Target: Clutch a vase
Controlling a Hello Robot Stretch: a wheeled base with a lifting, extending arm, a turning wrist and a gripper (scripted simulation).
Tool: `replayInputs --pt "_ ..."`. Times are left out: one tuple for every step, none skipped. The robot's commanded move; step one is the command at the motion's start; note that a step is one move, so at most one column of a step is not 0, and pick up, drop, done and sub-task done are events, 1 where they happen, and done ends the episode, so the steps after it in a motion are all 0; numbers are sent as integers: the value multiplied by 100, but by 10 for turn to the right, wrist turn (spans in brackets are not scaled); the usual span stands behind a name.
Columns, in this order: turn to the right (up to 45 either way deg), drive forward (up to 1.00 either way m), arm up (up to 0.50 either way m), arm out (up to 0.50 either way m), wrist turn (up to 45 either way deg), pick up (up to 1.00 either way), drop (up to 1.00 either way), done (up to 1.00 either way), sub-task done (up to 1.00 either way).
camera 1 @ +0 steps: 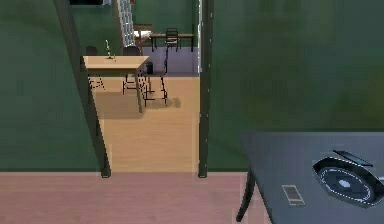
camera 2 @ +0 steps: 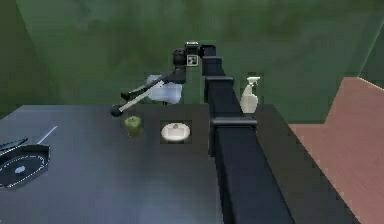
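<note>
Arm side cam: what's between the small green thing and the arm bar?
A round white dish lies on the dark table between the green thing and the arm, seen in the arm side view.

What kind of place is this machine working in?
Probably a furnished house, rendered in a simulator: green walls, a doorway onto a wooden table with stools, and nearby a dark table bearing a spray bottle and a small white dish.

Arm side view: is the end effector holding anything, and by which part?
Cannot be told: a pale object shows at the end effector, by the far edge of the dark table, with no hold discernible.
</note>
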Motion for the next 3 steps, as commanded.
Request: replayInputs --pt "0 0 0 0 450 0 0 0 0" --pt "0 0 0 0 360 0 0 0 0" --pt "0 0 -30 0 0 0 0 0 0"
